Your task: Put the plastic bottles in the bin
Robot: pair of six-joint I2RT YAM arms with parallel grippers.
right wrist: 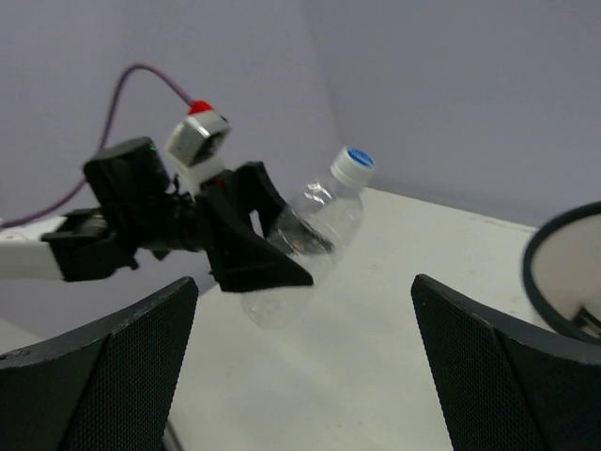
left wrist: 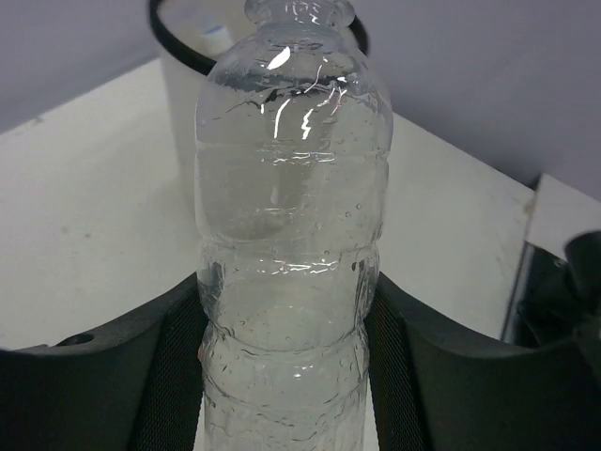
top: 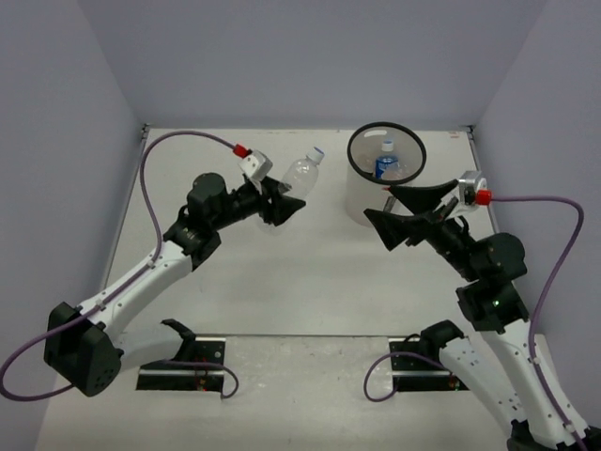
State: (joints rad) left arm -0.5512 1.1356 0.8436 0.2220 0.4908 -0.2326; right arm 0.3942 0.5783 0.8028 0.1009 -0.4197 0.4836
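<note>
Top view, with both wrist views: transfer step of the bottle-clearing task. The left end effector [top: 282, 202] is clamped on the lower body of a clear bottle [top: 302, 174] with a blue-and-white cap. The bottle is held tilted in the upper middle of the frame, cap towards the upper right, and appears raised off the bench [top: 282, 291]. In the left wrist view both pads are seen pressed against its ribbed sides.

The bin [top: 349, 150], a white bucket with a thin black rim, stands in the upper right, apart from the held bottle; a blue-labelled bottle [top: 386, 165] is already seen inside it. The right end effector [top: 378, 202] stands with its jaws wide apart and nothing between them, just below the bin.

The step in hand is judged to be the carry. The next move calls for the bottle to be brought rightwards to the right end effector and released only once its jaws close on it; room beside the right arm is limited.

The bench is white and matte, faintly scuffed; plain pale grey walls [top: 310, 56] enclose it at the left, top and right of the frame; purple cables [top: 150, 188] trail from both wrists.
</note>
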